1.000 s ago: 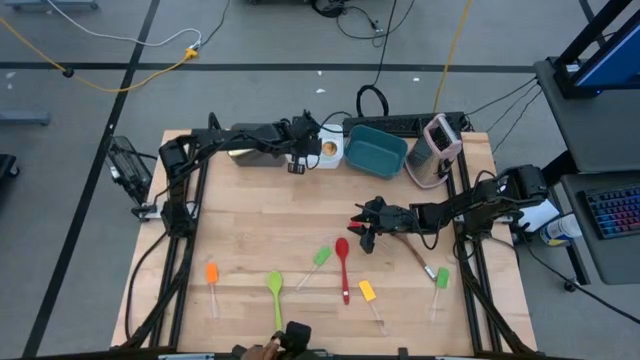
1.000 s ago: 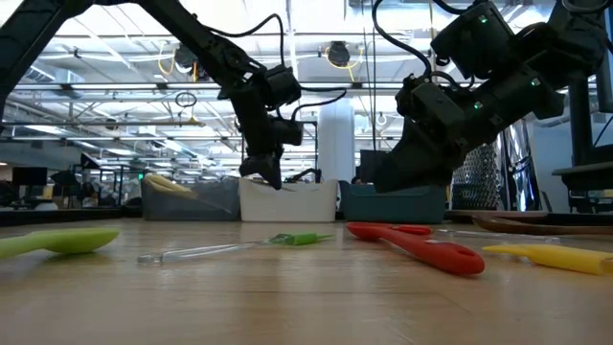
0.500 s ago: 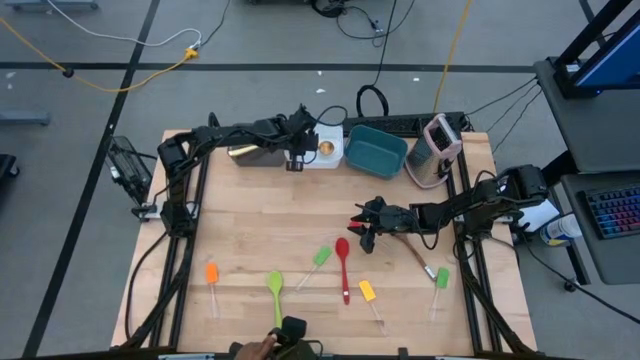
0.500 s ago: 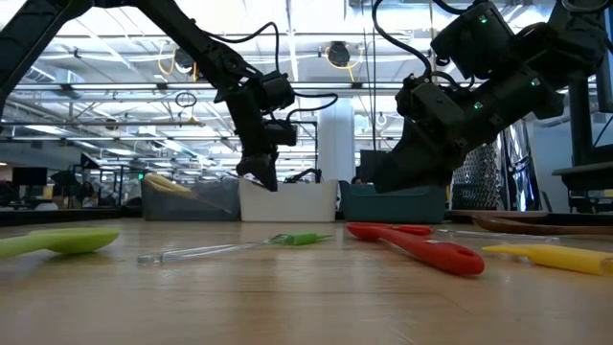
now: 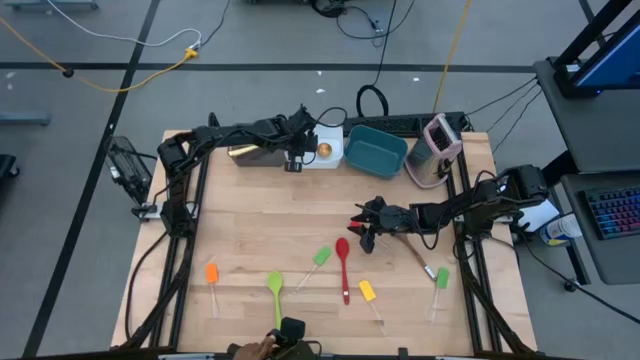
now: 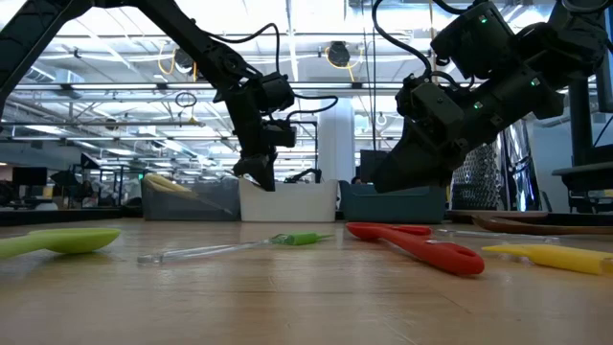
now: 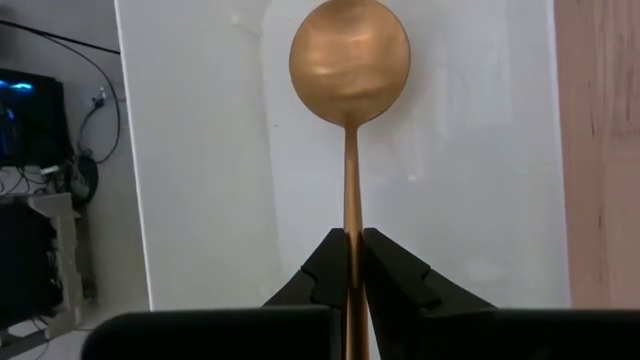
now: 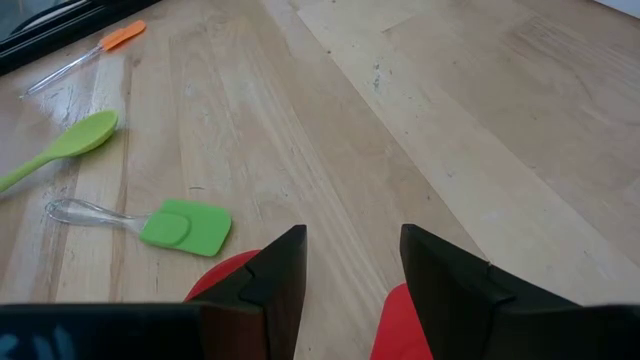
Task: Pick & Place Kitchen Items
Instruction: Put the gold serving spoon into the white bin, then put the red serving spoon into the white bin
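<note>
holding gold spoon (image 7: 349, 70) by handle, left hand (image 5: 294, 163) clenched on it, spoon bowl over white tub (image 5: 328, 157) at tabletop (image 5: 260, 215) far edge. right hand (image 5: 363, 229) low, fingers (image 8: 270, 275) spread, released, above red spoon (image 5: 343, 262) bowl. green spatula (image 8: 170, 224) just beside, flat on tabletop.

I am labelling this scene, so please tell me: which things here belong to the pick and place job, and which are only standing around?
Job:
gold spoon, held by left tool over white tub
red spoon
green spoon
green spatula
orange spatula
yellow spatula
right tool, open above the red spoon

Not the job:
teal tub
pink-and-grey appliance
</note>
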`<state>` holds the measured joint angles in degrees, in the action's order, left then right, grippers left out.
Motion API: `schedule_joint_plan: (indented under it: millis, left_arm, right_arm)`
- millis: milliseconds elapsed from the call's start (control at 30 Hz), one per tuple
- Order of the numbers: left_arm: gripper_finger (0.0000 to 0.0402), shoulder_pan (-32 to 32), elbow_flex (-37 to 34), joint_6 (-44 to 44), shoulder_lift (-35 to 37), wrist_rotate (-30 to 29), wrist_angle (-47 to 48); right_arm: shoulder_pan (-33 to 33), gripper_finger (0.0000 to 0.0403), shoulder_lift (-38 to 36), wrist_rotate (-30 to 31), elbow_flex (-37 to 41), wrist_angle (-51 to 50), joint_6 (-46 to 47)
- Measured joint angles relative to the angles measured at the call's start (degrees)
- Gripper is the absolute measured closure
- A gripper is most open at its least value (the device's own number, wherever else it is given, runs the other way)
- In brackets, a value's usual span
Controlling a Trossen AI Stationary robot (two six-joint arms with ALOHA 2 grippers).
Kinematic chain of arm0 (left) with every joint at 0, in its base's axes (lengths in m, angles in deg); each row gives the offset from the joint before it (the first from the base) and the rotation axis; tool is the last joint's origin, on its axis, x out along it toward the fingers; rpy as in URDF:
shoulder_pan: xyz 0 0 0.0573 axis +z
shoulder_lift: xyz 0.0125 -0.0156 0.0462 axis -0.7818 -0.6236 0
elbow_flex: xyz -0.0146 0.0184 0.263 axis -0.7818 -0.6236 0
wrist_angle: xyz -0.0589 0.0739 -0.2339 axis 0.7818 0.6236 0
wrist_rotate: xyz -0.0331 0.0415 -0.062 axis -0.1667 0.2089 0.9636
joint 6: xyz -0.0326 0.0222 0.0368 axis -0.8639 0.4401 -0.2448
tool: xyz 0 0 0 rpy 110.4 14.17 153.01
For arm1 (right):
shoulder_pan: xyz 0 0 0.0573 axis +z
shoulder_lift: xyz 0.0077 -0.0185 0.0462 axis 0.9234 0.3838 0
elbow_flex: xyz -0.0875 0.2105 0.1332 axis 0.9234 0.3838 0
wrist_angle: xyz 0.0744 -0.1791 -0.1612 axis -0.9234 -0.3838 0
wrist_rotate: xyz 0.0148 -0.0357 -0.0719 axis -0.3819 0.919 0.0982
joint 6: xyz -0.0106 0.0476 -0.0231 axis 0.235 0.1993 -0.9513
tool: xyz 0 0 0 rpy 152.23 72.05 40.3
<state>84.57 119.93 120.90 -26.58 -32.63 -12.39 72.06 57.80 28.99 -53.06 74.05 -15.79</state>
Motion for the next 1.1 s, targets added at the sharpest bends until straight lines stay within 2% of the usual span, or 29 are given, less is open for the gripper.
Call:
schedule_joint_plan:
  millis: [500,867,1100]
  left_arm:
    - [0.0374,-0.3,0.0,-0.5,0.0,-1.6,0.9]
    - [0.0287,-0.8,0.0,-2.7,0.0,-1.6,-0.1]
    - [0.0269,-0.9,0.0,-6.3,0.0,-2.0,-0.1]
  right_arm:
    - [0.0,0.0248,0.0,0.0,0.0,0.0,0.0]
    - [0.0,0.0248,-0.6,0.0,0.0,-0.2,-2.1]
    - [0.0,0.0248,-5.2,-0.2,-0.1,-1.9,-5.2]
